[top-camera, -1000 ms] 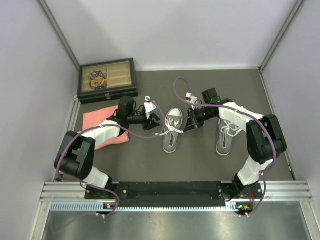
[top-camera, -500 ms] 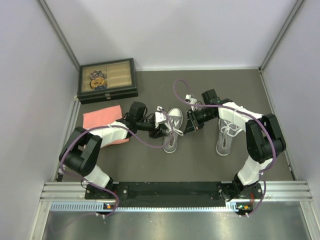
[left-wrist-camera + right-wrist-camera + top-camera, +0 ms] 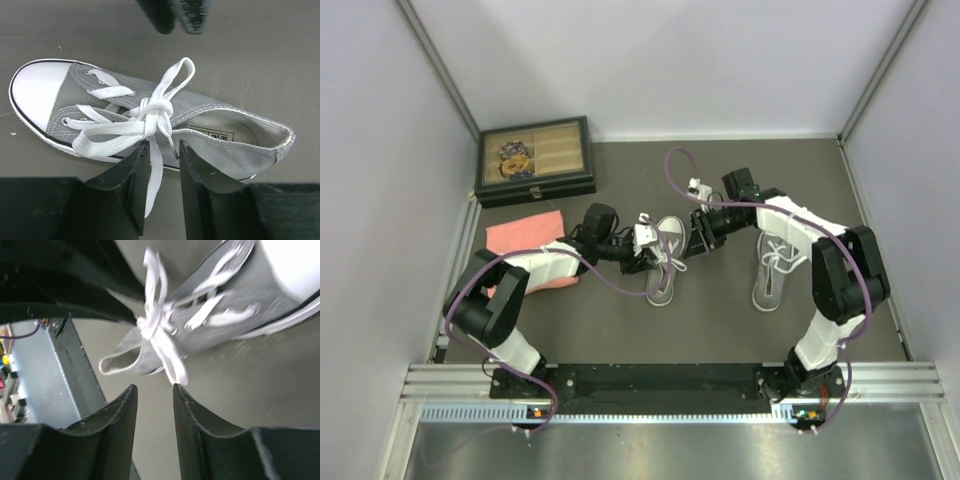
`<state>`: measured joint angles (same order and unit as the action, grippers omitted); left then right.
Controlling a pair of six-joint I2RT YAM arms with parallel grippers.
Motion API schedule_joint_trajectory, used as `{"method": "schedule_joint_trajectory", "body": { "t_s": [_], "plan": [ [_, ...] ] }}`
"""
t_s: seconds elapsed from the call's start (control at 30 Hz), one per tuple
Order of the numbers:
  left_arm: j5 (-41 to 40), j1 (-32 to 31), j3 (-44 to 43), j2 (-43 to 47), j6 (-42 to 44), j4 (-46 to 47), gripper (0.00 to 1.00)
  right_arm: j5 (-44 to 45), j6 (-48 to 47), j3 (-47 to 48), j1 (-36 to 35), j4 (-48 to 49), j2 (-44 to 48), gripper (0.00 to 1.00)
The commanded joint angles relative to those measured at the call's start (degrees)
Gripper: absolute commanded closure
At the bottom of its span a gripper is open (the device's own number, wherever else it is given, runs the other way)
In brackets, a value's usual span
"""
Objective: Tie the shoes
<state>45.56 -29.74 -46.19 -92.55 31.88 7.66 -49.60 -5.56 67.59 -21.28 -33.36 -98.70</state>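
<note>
A grey sneaker (image 3: 663,268) with a white toe cap lies mid-table, its white laces in a knot (image 3: 155,112) with loops. My left gripper (image 3: 161,145) is open at the shoe's side, just below the knot, and one loose lace end (image 3: 156,170) hangs between its fingers, untouched by the right one. In the top view it (image 3: 656,256) sits over the shoe's left side. My right gripper (image 3: 153,387) is open and empty just off the shoe's other side (image 3: 689,247), a lace loop (image 3: 172,365) near its right fingertip. The second sneaker (image 3: 772,268) lies to the right.
A pink folded cloth (image 3: 523,238) lies under my left arm. A dark box (image 3: 535,160) with a glass lid stands at the back left. Grey walls close in the table on three sides.
My left gripper has moved slightly right and down to the middle shoe's laces. My right gripper has opened and let go of the lace loop.
</note>
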Motion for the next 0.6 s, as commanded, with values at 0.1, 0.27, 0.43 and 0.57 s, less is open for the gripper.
{"method": "schedule_joint_trajectory", "body": {
  "t_s": [0.1, 0.27, 0.43, 0.57],
  "plan": [
    [0.7, -0.2, -1.8, 0.2, 0.3, 2.0, 0.69, 0.5, -2.6, 4.9, -1.8, 4.4, -3.9, 0.66],
    [0.7, -0.2, -2.0, 0.0, 0.2, 2.0, 0.69, 0.5, -2.8, 5.8, -2.8, 6.1, -6.0, 0.66],
    [0.7, -0.2, -2.0, -0.2, 0.4, 1.7, 0.70, -0.3, -3.4, 6.3, -3.9, 6.1, -7.1, 0.67],
    [0.8, -0.2, -2.1, -0.2, 0.4, 1.7, 0.70, 0.0, -3.5, 6.4, -4.5, 6.0, -7.7, 0.68]
  ]
}}
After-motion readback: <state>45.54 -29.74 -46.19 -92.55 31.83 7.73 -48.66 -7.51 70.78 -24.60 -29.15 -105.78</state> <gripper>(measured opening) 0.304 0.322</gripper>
